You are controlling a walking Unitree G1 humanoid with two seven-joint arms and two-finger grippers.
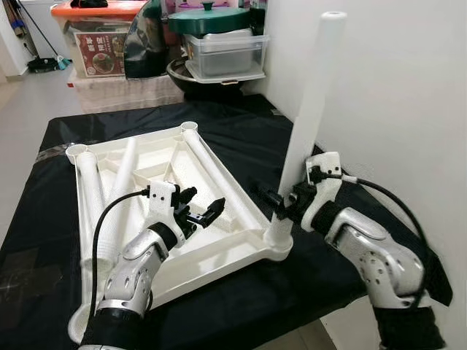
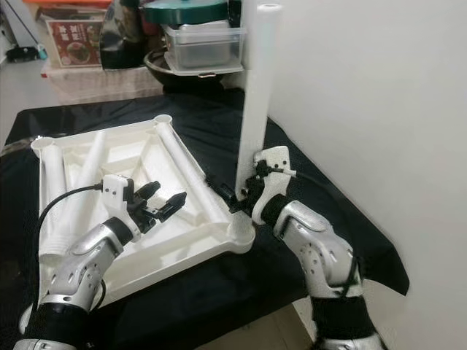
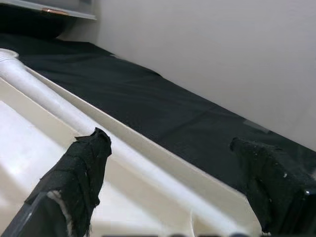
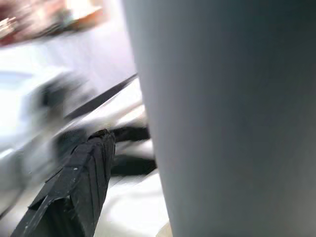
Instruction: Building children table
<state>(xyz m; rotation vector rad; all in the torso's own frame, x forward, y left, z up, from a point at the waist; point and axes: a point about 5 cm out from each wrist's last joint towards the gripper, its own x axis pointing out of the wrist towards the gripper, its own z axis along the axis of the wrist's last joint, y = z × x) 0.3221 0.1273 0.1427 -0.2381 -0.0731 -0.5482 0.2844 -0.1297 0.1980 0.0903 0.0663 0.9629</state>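
A white children's table top (image 1: 211,266) lies upside down on a black-covered table (image 1: 248,131). One white leg (image 1: 310,109) stands upright in the socket of its near right corner. My right gripper (image 1: 282,204) is open at this leg just above the socket; in the right wrist view the leg (image 4: 222,118) presses against one finger (image 4: 79,187). Three more legs lie inside the top: two at the left (image 1: 91,204) and one along the right rim (image 1: 219,182). My left gripper (image 1: 201,208) hovers open over the top's near middle, its fingers (image 3: 84,168) to the left of the lying leg (image 3: 74,113).
A white wall (image 1: 394,87) rises close on the right, just behind the upright leg. Storage boxes (image 1: 98,44), a plastic tub (image 1: 222,51) and a green-lidded pot (image 1: 208,18) are stacked beyond the far edge. The table's near edge runs under my arms.
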